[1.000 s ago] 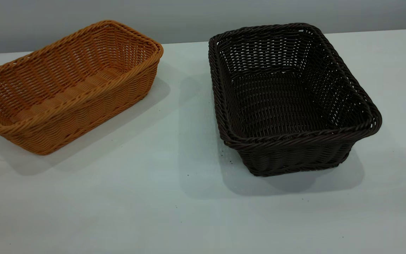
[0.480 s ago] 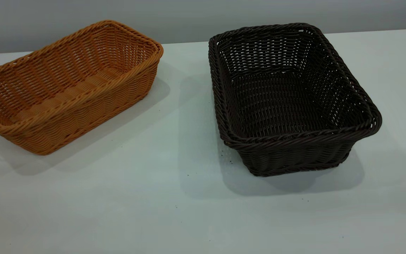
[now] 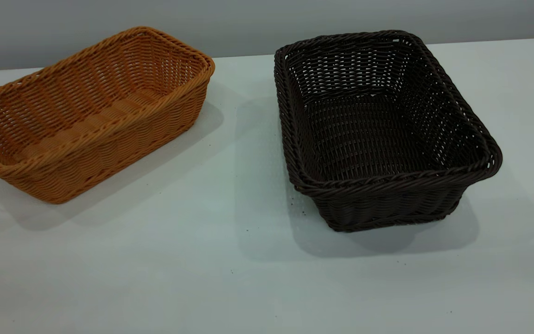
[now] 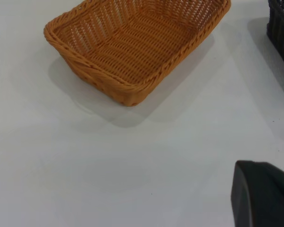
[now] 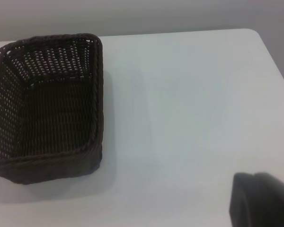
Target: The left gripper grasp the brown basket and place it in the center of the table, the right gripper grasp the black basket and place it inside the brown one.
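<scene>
The white table [image 3: 230,260] meets a grey wall [image 3: 248,23]. Only wrist views show gripper tips, well apart from baskets; whether they are open is unclear.

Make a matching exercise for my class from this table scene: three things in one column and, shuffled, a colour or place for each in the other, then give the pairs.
Column one:
1. brown basket
2. black basket
3. table

Column two:
A. plain white, bearing both of the others
B. at the exterior view's right, empty, very dark weave
C. at the exterior view's left, empty, orange-tan weave

Pairs: 1-C, 2-B, 3-A
</scene>
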Tool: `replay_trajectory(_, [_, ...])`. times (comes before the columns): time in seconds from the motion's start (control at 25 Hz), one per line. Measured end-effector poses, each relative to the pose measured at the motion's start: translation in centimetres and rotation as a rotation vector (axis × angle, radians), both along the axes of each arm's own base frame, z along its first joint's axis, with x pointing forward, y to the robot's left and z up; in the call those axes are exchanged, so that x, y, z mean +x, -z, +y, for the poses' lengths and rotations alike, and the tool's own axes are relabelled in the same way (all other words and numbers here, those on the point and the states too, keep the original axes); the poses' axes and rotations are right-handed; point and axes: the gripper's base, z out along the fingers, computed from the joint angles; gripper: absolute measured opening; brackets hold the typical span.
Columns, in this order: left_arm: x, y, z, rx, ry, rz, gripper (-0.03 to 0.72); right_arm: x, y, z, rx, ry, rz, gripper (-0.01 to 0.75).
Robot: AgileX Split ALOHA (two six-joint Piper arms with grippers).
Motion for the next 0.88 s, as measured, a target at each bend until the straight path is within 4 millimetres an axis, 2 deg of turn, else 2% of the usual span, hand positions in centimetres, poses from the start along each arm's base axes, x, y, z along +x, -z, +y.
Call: replay_trajectory(0.88, [0.02, 0.01, -0.01, -0.002, 0.001, -0.001, -0.001, 0.05, -0.06, 0.23, 0.024, -0.016, -0.009, 0.001])
